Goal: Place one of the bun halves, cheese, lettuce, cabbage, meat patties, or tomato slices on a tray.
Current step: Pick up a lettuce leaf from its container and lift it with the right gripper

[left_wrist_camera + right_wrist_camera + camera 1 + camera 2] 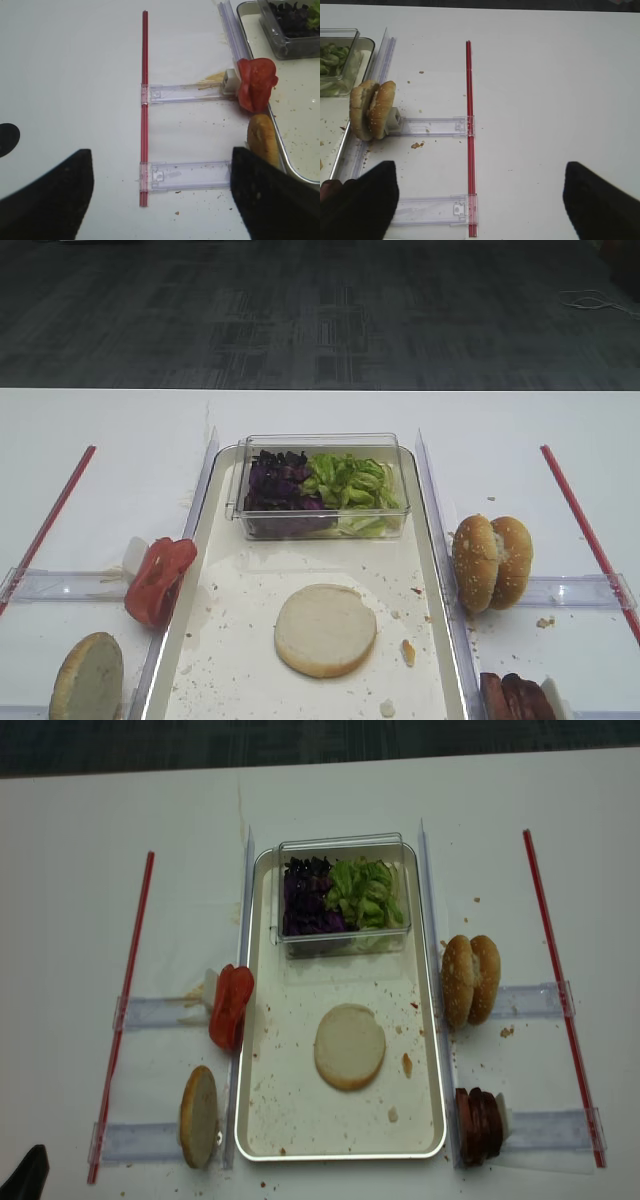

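Dark fingers [362,205] of the right claw [480,200] frame the near edge of its wrist view, spread wide and gripping nothing. Left of it lies the white tray [262,1120] on the worktop [110,430]. On the tray, a clear box [318,485] holds purple cabbage [275,485] and lettuce [350,482]. One bun half [325,630] rests cut face up on the tray. Ahead-left of the right claw stand two seeded bun halves [372,110]. Meat patties [478,1125] sit nearby. The left claw [160,195], also wide open, has tomato slices [256,84] ahead-right.
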Motion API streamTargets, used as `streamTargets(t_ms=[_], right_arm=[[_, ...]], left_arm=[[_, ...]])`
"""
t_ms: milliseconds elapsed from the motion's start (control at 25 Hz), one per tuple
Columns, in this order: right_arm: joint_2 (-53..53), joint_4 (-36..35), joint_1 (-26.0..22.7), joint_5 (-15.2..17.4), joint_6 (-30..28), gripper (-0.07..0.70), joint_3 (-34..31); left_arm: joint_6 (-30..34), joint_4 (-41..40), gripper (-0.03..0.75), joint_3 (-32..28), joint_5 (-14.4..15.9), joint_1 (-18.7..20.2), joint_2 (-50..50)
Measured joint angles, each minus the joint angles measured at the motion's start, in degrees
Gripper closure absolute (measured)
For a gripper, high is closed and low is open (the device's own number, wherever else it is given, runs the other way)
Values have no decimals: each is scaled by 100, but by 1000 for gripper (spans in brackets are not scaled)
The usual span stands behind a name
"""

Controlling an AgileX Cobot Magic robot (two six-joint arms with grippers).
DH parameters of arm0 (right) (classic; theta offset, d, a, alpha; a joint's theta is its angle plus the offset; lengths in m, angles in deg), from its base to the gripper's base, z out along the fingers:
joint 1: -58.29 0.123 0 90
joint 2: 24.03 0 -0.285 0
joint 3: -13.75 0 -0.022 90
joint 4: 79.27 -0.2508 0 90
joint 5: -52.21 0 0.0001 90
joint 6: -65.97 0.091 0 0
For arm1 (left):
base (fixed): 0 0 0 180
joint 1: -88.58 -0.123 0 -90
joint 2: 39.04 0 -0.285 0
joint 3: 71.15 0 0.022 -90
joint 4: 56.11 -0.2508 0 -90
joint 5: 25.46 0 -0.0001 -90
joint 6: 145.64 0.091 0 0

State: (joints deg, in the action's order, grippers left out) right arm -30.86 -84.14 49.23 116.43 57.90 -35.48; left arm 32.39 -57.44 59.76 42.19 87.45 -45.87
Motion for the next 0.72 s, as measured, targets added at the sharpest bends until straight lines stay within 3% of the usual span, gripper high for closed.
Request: streamTargets(t_ms=[720], right_arm=[[0,-27,0,0,0,-58,0]], left_arm=[[18,0,162,0,0,0,0]])
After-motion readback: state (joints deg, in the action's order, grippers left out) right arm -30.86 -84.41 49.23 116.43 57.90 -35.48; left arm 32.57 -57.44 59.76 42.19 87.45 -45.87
